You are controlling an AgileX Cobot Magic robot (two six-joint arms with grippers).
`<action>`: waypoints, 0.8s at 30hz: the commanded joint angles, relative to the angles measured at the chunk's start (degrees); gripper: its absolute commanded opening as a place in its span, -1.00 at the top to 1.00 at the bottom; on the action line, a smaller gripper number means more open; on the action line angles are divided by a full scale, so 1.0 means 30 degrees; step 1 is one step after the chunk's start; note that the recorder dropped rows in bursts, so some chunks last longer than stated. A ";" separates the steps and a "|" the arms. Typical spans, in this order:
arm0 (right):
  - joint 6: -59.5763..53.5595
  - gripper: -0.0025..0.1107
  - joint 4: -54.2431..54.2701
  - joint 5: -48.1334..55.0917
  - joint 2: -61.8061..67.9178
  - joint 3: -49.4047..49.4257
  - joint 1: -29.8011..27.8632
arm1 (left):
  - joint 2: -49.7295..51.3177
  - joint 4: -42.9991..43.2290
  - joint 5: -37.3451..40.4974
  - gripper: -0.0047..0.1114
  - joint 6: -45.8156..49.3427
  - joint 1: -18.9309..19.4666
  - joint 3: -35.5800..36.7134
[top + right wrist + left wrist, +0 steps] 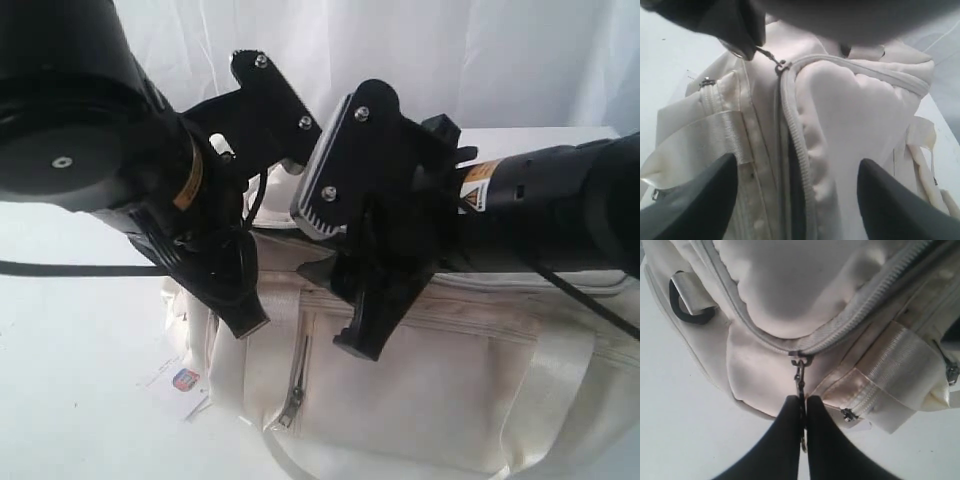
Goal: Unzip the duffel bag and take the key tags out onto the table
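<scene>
The cream duffel bag (pixel 400 390) lies on the white table (pixel 70 380) under both arms. My left gripper (pixel 802 407) is shut on the metal zip pull (pixel 799 377), which hangs from the slider (pixel 801 358) at the bag's end. Seen from outside, the left gripper (pixel 250 318) points down at the bag's left end. My right gripper (pixel 797 200) hovers open over the top zip (pixel 797 140), fingers (pixel 695 200) wide apart and holding nothing. A dark gap (pixel 792 170) shows beside the zip teeth. The key tags are hidden.
A small white paper tag (pixel 185 385) with a red-blue mark lies on the table by the bag's left end. A dark D-ring (pixel 690 307) and a side pocket zip (pixel 297 385) sit on the bag. White curtain hangs behind.
</scene>
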 commanded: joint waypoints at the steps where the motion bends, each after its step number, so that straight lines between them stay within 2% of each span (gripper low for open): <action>1: -0.0135 -0.16 0.0083 -0.1221 0.0446 0.0057 -0.0049 | -0.0254 0.0184 0.0301 0.92 -0.0035 0.0035 -0.0075; 3: -0.0135 -0.09 0.0233 -0.1220 0.0499 0.0057 -0.0049 | -0.0254 0.0423 0.0301 0.92 -0.0155 0.0063 -0.0075; 10: 0.0871 0.47 0.0747 0.0145 0.0499 0.0057 -0.0049 | -0.0254 0.0465 -0.0325 0.92 -0.1683 0.1347 -0.0075; 20: 0.0871 0.96 0.0747 0.1139 0.0499 0.0057 -0.0049 | -0.0254 -0.0007 -0.1969 0.92 -0.1719 0.2498 -0.0075; 24: 0.1096 0.96 0.0747 0.1479 0.0499 0.0057 -0.0049 | -0.0254 -0.0109 -0.2439 0.92 -0.1719 0.3054 -0.0075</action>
